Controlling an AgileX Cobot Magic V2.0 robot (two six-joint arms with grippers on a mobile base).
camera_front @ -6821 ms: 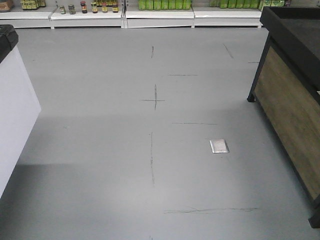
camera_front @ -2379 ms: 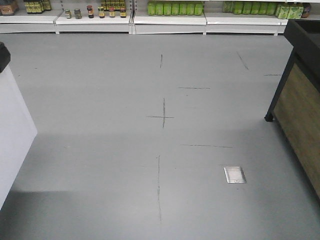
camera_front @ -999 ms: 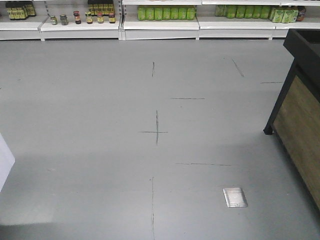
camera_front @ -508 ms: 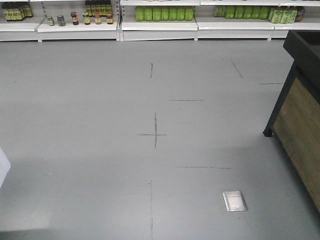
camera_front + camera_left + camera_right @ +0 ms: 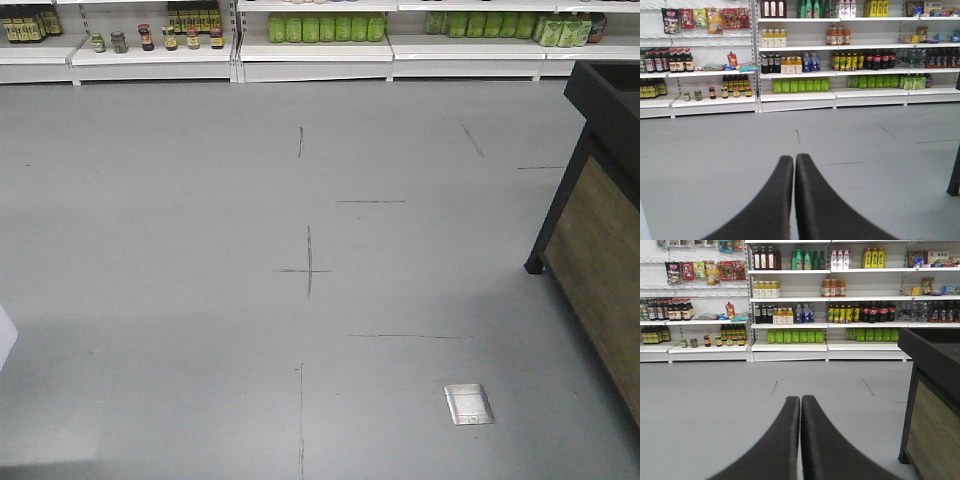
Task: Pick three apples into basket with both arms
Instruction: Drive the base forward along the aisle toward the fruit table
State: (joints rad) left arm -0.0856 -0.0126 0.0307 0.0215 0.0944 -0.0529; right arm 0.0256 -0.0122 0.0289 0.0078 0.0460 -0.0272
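Your right gripper (image 5: 800, 400) shows its two black fingers (image 5: 782, 440) pressed together with nothing between them, over grey floor (image 5: 710, 405). Stocked shelves (image 5: 790, 300) line the far wall. A black-framed, wood-panelled counter (image 5: 935, 410) stands at the view's right.

Open grey floor (image 5: 200, 300) ahead — dark wood-panelled counter (image 5: 600, 250) at right, stocked shelves (image 5: 320, 45) along far wall

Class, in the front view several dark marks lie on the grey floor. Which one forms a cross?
The mark in the middle of the floor: two strokes crossing each other. All the other marks are single straight lines.
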